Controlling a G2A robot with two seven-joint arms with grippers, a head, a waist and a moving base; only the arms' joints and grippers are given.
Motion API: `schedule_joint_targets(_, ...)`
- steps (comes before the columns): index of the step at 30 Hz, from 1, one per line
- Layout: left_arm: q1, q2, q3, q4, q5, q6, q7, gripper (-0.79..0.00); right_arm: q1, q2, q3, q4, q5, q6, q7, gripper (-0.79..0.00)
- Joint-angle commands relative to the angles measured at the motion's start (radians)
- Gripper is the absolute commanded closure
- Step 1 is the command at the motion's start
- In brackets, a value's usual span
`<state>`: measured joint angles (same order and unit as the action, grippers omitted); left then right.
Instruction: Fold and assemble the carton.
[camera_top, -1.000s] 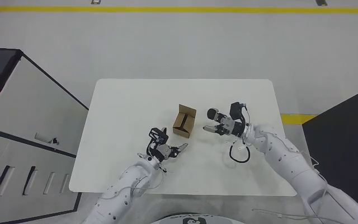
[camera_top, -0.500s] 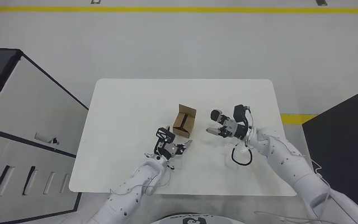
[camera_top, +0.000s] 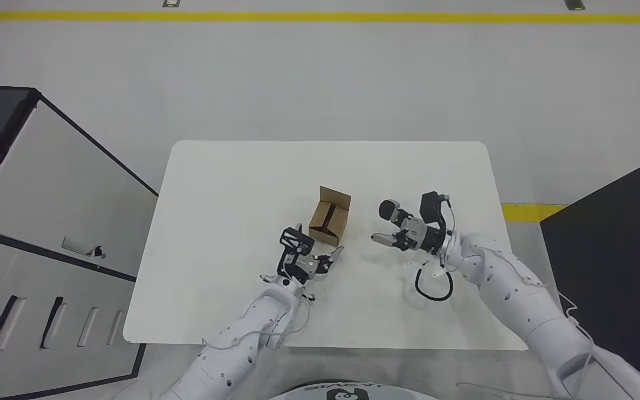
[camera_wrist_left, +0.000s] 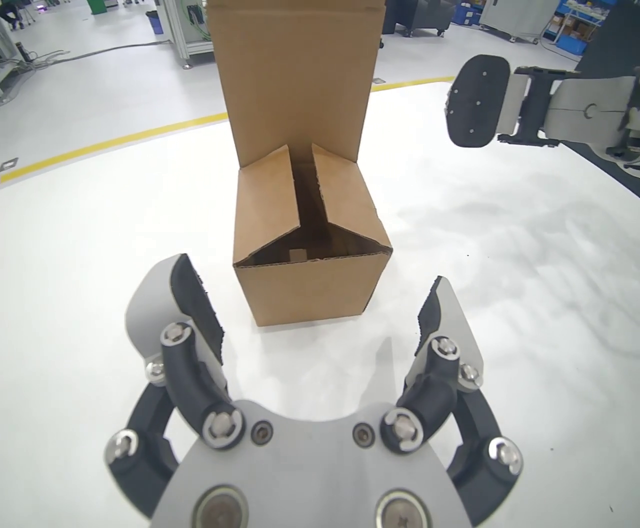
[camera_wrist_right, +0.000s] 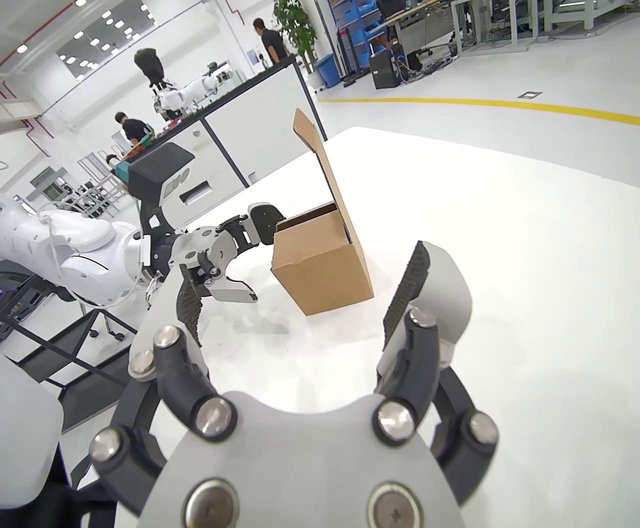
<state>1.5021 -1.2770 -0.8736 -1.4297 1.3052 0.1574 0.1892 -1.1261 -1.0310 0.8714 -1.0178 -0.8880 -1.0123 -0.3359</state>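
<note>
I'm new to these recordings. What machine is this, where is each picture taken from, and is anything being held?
This is a two-armed robot working at a white table. One picture looks down from a camera above its arms. The other two come from a camera on each wrist, so each shows that arm's own pincer up close. A brown carton stands on the table with its top open and one tall flap upright. The left pincer and the right pincer are on either side of the carton, both open. Nothing is held.

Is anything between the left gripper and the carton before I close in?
Nothing visible. The left gripper, open, faces the carton with bare table between them. The right gripper hangs off to one side of the carton, outside that path.
</note>
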Motion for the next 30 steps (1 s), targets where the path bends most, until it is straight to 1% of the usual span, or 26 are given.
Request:
schedule_joint_targets(1, -0.009, -0.007, 0.011, 0.005, 0.009, 0.029, 0.001, -0.785, -0.004, 0.000, 0.005, -0.003, 0.001, 0.000, 0.003, -0.745)
schedule_joint_targets(6, -0.027, -0.019, 0.024, 0.025, 0.008, 0.037, 0.004, -0.785, -0.017, 0.001, 0.021, -0.008, 0.001, 0.000, 0.005, -0.748)
schedule_joint_targets(10, -0.037, -0.026, 0.030, 0.039, 0.002, 0.031, 0.010, -0.785, -0.025, 0.001, 0.032, -0.011, 0.001, 0.000, 0.009, -0.785)
schedule_joint_targets(18, -0.060, -0.043, 0.032, 0.079, -0.016, 0.046, 0.027, -0.785, -0.037, -0.003, 0.047, -0.019, 0.004, 0.000, 0.025, -0.785)
schedule_joint_targets(29, -0.081, -0.060, 0.029, 0.123, -0.034, 0.036, 0.040, -0.785, -0.041, -0.011, 0.058, -0.017, 0.011, 0.000, 0.045, -0.785)
schedule_joint_targets(30, -0.081, -0.060, 0.029, 0.124, -0.034, 0.035, 0.041, -0.733, -0.041, -0.012, 0.059, -0.017, 0.011, 0.000, 0.046, -0.785)
